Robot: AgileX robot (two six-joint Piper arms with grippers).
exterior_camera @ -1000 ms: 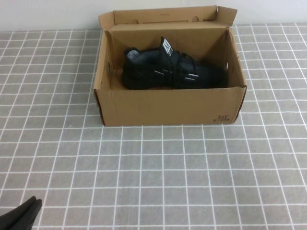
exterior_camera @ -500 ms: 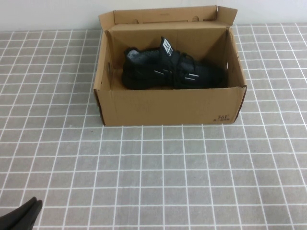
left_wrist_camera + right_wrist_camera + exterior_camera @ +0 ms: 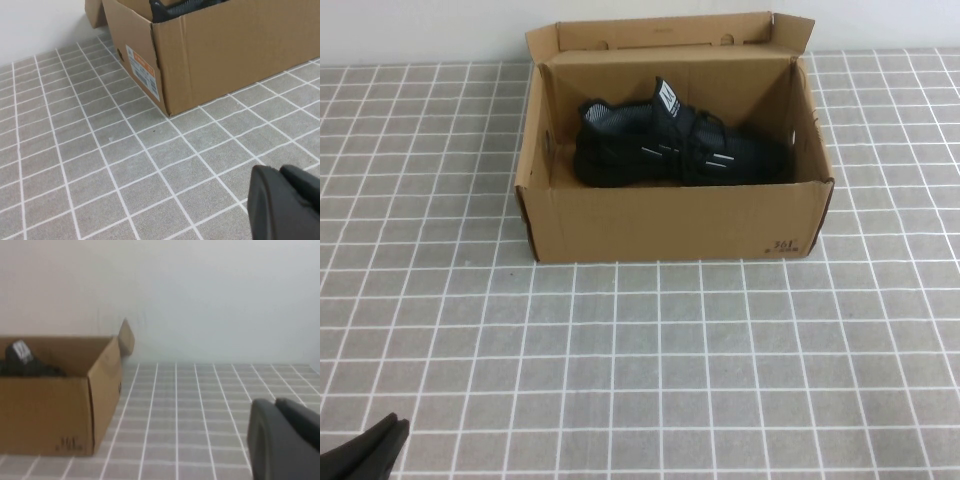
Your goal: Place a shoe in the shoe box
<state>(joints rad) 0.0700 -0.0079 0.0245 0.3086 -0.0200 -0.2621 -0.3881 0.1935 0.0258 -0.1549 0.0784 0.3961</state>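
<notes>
High view: the left gripper (image 3: 365, 452) is cut off at the near-left corner of the frame, only a black tip showing; fingers look pressed together w/ nothing between them. The right gripper (image 3: 287, 440) is not seen from above; in the right wrist view it is a dark blurred mass at the frame edge, and whether its fingers are parted or clenched cannot be told.

The shoe box (image 3: 670, 220) is seen at the far centre of the worktop (image 3: 650, 370), a grey surface ruled w/ thin white grid lines. Box is brown corrugated cardboard, rectangular, lid flap stood upright at the back, small black print at its near right corner. A printed label on one end wall is seen in the left wrist view, text too small to read.

The shoe (image 3: 680, 150) lies inside the box, black knit w/ black laces, short white dashes on its side, white-marked tongue raised. Its sole is hidden by the box's front wall.
</notes>
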